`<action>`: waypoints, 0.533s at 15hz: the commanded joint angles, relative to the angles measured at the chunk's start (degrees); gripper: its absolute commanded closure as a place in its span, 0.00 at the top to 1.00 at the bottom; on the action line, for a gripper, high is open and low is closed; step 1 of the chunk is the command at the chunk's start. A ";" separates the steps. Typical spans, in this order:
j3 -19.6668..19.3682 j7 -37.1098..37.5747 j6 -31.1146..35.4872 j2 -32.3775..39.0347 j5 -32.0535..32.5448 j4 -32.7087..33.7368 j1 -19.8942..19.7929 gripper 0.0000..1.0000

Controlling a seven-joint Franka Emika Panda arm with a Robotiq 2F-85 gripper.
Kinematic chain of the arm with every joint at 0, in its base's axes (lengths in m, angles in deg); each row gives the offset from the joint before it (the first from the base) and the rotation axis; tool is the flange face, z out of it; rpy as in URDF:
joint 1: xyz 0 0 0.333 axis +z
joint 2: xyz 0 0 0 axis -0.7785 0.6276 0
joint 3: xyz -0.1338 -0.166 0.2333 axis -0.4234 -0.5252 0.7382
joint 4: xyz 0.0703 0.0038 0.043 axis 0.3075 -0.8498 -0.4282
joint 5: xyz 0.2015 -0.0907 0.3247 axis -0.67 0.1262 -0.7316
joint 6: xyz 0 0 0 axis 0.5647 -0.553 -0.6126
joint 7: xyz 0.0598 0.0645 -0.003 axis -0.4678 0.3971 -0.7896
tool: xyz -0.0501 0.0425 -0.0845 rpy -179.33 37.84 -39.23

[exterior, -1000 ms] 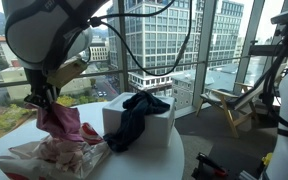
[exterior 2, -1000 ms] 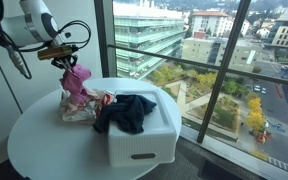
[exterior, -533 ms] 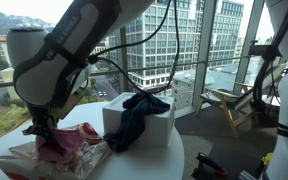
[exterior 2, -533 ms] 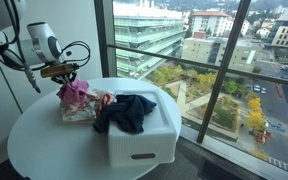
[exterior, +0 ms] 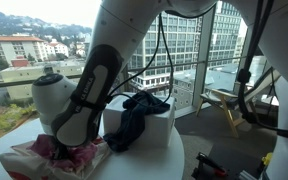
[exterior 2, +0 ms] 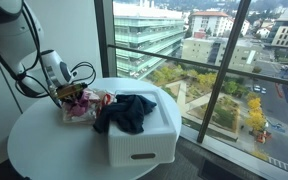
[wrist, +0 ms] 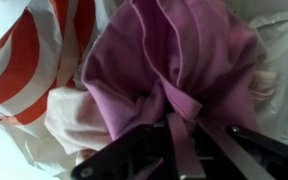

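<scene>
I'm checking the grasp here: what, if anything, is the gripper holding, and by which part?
The gripper is shut on the pink cloth, pinching a bunched fold of it; which part of the garment that is cannot be told.

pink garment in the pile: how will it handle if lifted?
Probably floppy: the pink garment bunches in deep folds where the gripper pinches it. Likely light, since the fabric looks thin. It may drag the striped plastic bag lying against it.
</scene>
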 commanded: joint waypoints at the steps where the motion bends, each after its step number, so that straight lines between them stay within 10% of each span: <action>1: -3.70 -0.24 4.92 1.13 2.48 -0.67 2.58 0.04; 3: -3.20 -1.21 3.18 -0.88 1.24 -1.38 2.31 0.37; 8: -2.29 -1.30 -3.73 -7.95 -1.10 -2.80 0.76 0.72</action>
